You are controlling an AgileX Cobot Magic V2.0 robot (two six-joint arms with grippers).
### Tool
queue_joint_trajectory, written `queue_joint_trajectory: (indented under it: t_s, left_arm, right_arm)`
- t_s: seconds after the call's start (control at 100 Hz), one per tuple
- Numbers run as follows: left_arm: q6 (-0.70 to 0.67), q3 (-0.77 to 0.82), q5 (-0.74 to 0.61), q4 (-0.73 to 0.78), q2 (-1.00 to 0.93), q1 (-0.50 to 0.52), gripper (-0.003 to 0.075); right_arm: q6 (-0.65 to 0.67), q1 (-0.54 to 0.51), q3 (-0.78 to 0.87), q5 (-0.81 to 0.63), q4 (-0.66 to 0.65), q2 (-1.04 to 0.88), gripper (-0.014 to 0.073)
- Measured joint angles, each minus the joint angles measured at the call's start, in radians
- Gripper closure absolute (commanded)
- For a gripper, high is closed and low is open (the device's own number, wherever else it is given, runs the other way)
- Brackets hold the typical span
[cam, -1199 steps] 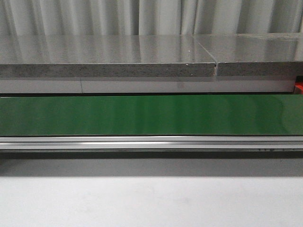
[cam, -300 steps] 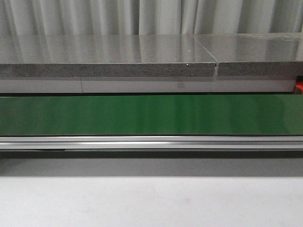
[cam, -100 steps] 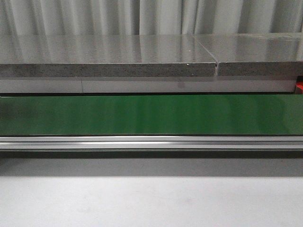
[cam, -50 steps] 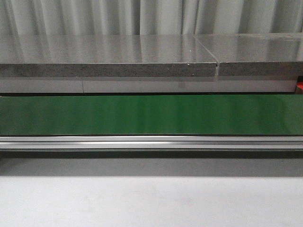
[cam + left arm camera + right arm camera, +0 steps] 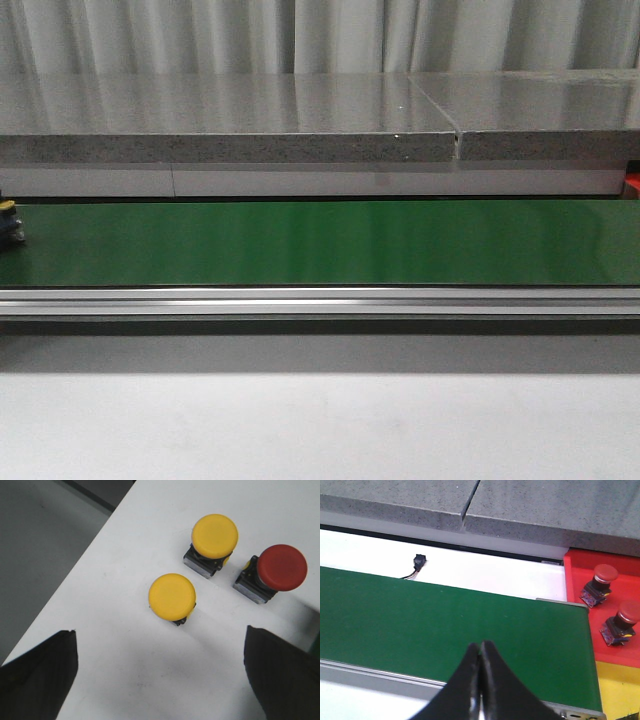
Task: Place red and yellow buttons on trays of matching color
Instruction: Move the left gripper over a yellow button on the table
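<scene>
Button [image 5: 10,221] — far left on belt [image 5: 330,243]

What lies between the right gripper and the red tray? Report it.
In the right wrist view, only bare green conveyor belt lies between the right gripper and the red tray.

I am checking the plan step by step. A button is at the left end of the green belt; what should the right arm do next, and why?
Probably wait and open: the right gripper is shut and empty above the green belt, while the button sits at its far left end.
</scene>
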Motion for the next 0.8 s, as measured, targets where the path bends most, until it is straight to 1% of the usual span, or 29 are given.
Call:
queue_joint_trajectory:
  t_s: [0.1, 0.25, 0.49, 0.8]
  left_arm:
    - [0.0, 0.001, -0.041, -0.002, 0.0, 0.0, 0.0062]
    - [0.0, 0.001, -0.06, -0.015, 0.017, 0.0, 0.0062]
    - [0.0, -0.003, -0.071, -0.021, 0.134, 0.0, 0.0062]
    - [0.0, -0.072, -0.087, -0.013, 0.239, 0.0, 0.0062]
  right_arm:
    - [0.0, 0.0, 0.0, 0.0, 0.0, 0.0, 0.0662]
    - [0.0, 0.0, 0.0, 0.0, 0.0, 0.0, 0.0662]
    - [0.0, 0.0, 0.0, 0.0, 0.0, 0.0, 0.0662]
    - [0.0, 0.0, 0.0, 0.0, 0.0, 0.0, 0.0662]
